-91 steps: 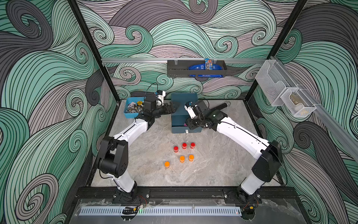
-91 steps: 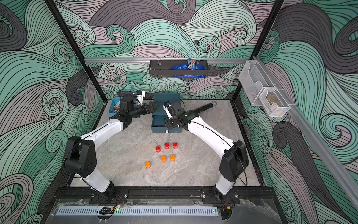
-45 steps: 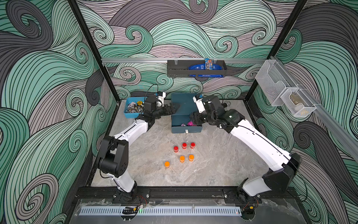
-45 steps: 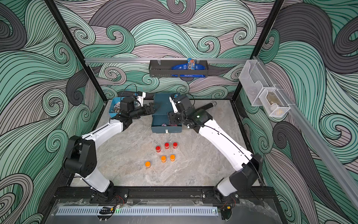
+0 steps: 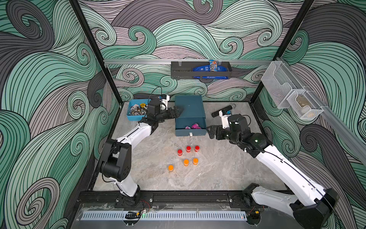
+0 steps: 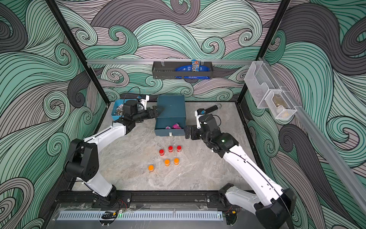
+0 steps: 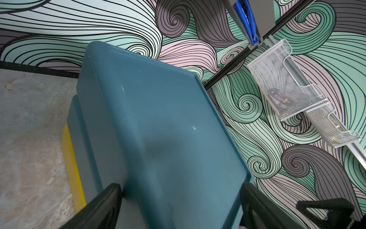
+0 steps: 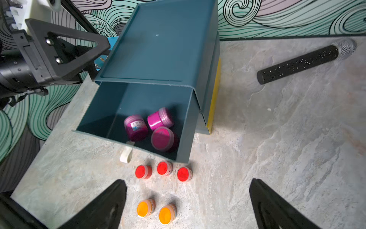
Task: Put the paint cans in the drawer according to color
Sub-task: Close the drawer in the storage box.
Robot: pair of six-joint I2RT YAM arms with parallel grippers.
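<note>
a: what was the room like?
b: a grey stone-look table [image 5: 227, 168], with swirly green walls [image 5: 49, 79] all round.
a: how many cans?
b: nine. three pink cans [image 8: 162, 138] were in the open drawer [image 5: 190, 134] of the chest [image 5: 189, 107] at the back. three red cans [image 5: 188, 148] and three orange cans [image 5: 186, 162] stood on the table in front of it.
a: and the hands?
b: two. the left gripper [image 5: 177, 111] was wide, its tips at the chest's left side. the right gripper [image 5: 210, 132] was wide and empty, just right of the drawer. there was also one blue bin [image 5: 136, 118] and one black stick [image 8: 297, 63].
</note>
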